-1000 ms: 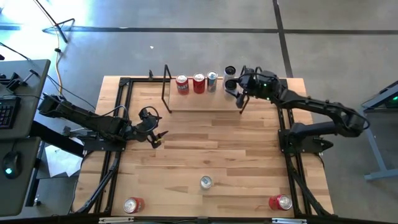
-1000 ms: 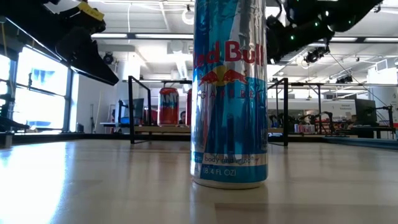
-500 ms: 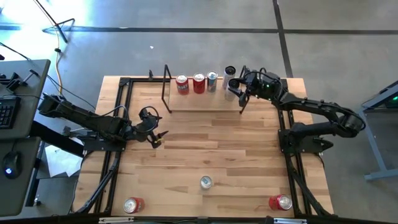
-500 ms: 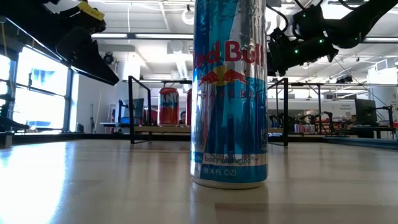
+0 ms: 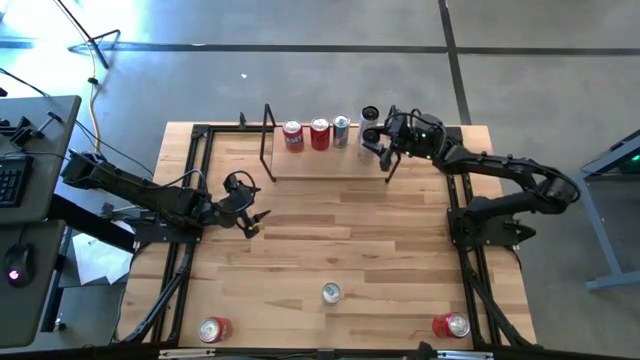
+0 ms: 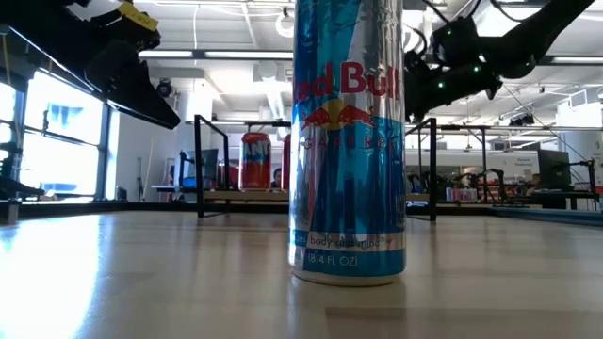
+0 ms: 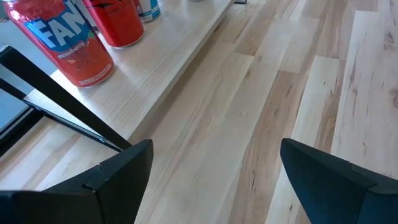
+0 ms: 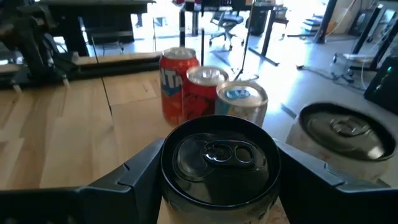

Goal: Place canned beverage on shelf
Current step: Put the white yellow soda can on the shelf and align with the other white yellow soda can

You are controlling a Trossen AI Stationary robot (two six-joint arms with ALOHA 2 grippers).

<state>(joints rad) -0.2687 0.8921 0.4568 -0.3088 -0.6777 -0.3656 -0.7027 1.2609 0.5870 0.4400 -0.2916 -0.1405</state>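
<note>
The shelf (image 5: 325, 160) lies at the table's far middle and also shows in the left wrist view (image 7: 168, 68). Two red cans (image 5: 292, 135) (image 5: 320, 133) and a silver-blue can (image 5: 341, 130) stand on it in a row. My right gripper (image 5: 374, 138) is at the shelf's right end, shut on a black can (image 8: 217, 162). Whether that can's base stands on the board is hidden. A second dark can (image 8: 339, 134) stands just beyond it. My left gripper (image 5: 252, 220) is open and empty over the table's left middle. My right gripper pinches the black can's wall just below its rim (image 8: 166, 171) between its two fingers, one on each side. The fingers come from the table's right side, slanting slightly down. The can is upright, its top up.
A tall blue-silver can (image 5: 330, 292) stands at the near middle and fills the low view (image 6: 349, 141). Red cans stand at the near left (image 5: 213, 328) and near right (image 5: 452, 325). Black frame rails (image 5: 200, 200) run along both table sides.
My right arm has dipped a little over the shelf's right end, with the black can still between its fingers.
</note>
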